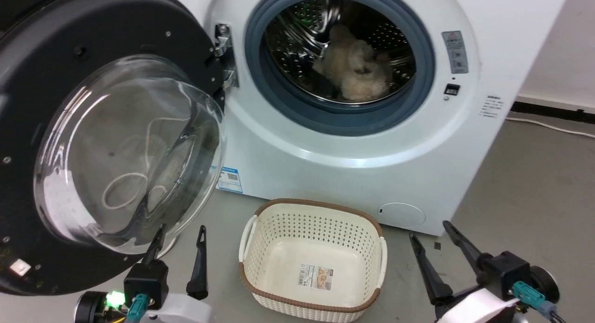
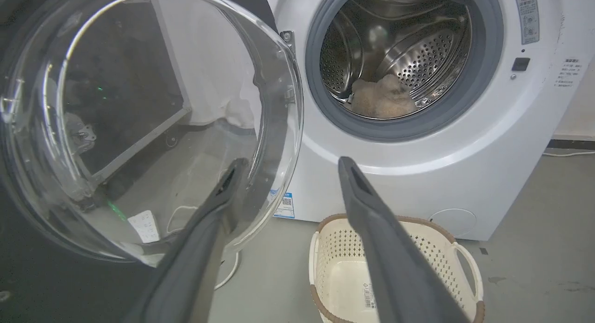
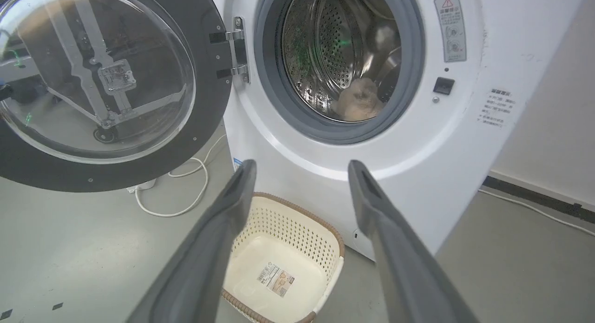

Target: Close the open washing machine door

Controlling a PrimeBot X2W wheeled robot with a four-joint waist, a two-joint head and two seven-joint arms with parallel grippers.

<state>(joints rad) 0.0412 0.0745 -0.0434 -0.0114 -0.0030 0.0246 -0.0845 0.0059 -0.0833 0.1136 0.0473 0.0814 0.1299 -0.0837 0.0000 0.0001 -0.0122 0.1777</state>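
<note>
The white washing machine [image 1: 353, 169] fills the middle of the head view, its round drum mouth uncovered. Its door [image 1: 69, 104] swings wide to the left on a metal hinge [image 1: 225, 53], black rim and bulging glass bowl turned toward me. My left gripper [image 1: 181, 232] is open just below the bowl's lower edge, touching nothing that I can tell. My right gripper [image 1: 432, 230] is open low at the right, in front of the machine's base. Seen from the left wrist, the door [image 2: 139, 118] sits close on the left. The right wrist view shows the door [image 3: 209, 104] farther off.
A cream perforated basket [image 1: 260, 248] stands empty on the grey floor between my grippers. A beige fluffy item [image 1: 355, 74] lies inside the steel drum. A white cable [image 3: 186, 197] runs across the floor under the door. A wall stands to the right.
</note>
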